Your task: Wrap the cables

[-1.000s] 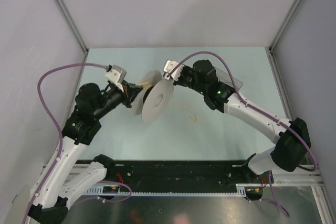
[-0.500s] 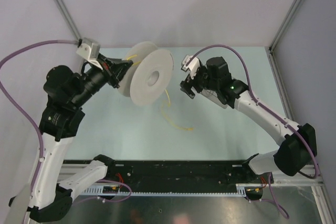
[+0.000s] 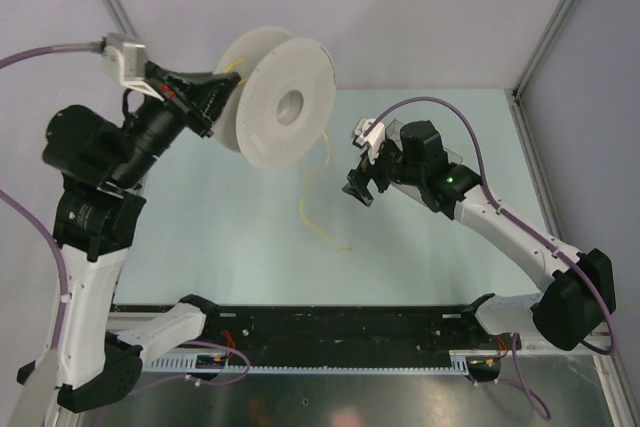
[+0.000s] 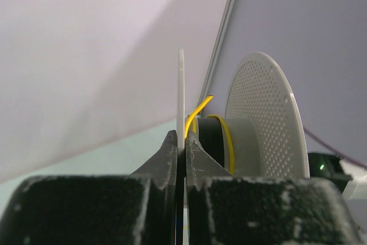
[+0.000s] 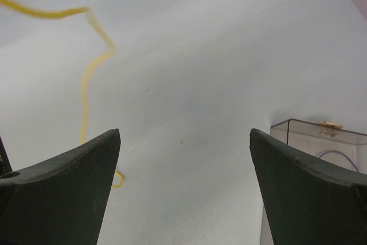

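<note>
A white spool (image 3: pixel 285 102) is held high above the table's back left, and my left gripper (image 3: pixel 213 97) is shut on its near flange (image 4: pixel 181 84). The left wrist view has both fingers pinching that thin flange, with the yellow cable (image 4: pixel 228 142) wound once round the grey hub before the perforated far flange (image 4: pixel 264 119). The cable's free end (image 3: pixel 302 205) hangs off the spool and trails in loose bends onto the table. My right gripper (image 3: pixel 360 187) hovers to the right of that trailing end, open and holding nothing. Its wrist view shows the cable (image 5: pixel 85 90) beyond the left finger.
A clear plastic box (image 5: pixel 321 142) stands on the table behind my right arm. Grey walls with aluminium posts (image 3: pixel 125 22) close in the sides and back. A black rail (image 3: pixel 340 327) runs along the near edge between the arm bases.
My left arm has lifted the spool up and to the back left. My right gripper has opened and drawn back from the spool, down to the right. The cable now hangs free.
</note>
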`<act>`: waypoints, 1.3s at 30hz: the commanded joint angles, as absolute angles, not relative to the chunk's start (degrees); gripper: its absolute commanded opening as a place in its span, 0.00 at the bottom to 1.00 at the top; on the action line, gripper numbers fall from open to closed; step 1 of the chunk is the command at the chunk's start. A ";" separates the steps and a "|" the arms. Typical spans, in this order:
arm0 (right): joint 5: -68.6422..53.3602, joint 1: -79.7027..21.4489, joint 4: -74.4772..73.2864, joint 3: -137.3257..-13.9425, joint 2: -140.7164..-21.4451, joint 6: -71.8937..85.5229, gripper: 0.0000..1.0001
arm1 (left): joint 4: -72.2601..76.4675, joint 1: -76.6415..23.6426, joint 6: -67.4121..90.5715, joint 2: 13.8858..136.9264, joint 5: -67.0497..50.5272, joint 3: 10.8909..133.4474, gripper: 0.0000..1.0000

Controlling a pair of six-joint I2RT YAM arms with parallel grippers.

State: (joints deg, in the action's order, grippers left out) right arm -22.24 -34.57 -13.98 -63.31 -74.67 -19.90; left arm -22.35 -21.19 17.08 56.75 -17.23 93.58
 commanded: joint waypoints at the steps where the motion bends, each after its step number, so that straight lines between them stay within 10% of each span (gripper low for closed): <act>1: -28.31 -34.30 -8.78 -63.46 -72.89 -18.53 0.99 | -13.74 -20.95 20.41 57.87 -18.33 101.55 0.00; 31: -28.24 -42.27 29.47 -58.00 -84.25 -9.46 0.84 | -9.14 -19.29 29.47 58.59 -17.46 96.73 0.00; 39: -27.90 -43.27 34.31 -57.96 -87.16 -4.19 0.59 | -7.52 -15.49 36.12 58.41 -16.08 94.67 0.00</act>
State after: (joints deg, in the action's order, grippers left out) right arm -27.29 -42.44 29.02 -58.06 -86.11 -7.92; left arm -14.17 -17.82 29.89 59.20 -18.37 95.20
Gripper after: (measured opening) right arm 0.673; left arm 0.054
